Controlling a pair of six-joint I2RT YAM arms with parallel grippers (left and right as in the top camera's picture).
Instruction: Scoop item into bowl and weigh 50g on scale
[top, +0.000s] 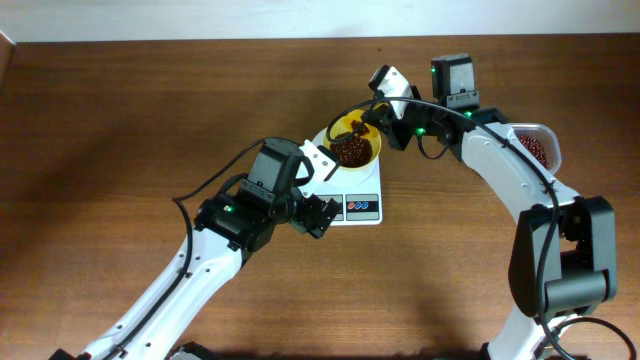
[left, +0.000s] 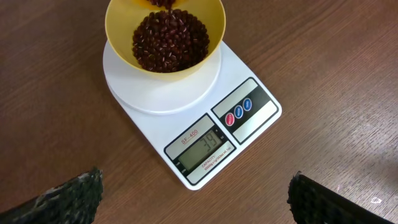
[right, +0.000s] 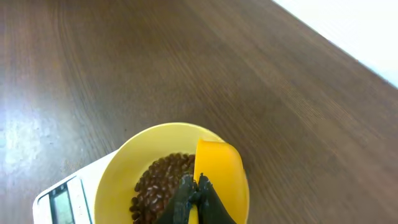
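The pale-yellow bowl (top: 338, 133) (left: 118, 28) (right: 118, 171) sits on the white scale (top: 362, 190) (left: 252, 68) (right: 59, 199) and holds a heap of dark reddish-brown beans (top: 352, 150) (left: 169, 40) (right: 158, 180). The scale's display (left: 205, 151) seems to read 39. My right gripper (top: 378, 125) (right: 196, 186) is shut on the handle of a yellow scoop (right: 217, 165), held tilted over the bowl's far side. To the left of the scale my left gripper (top: 322, 190) (left: 194, 186) hangs wide open, with nothing between its fingers.
A clear plastic tub (top: 548, 135) with more beans stands at the right, beside the right arm. Bare brown wooden tabletop (top: 120, 110) surrounds the scale. The table's back edge meets a white wall.
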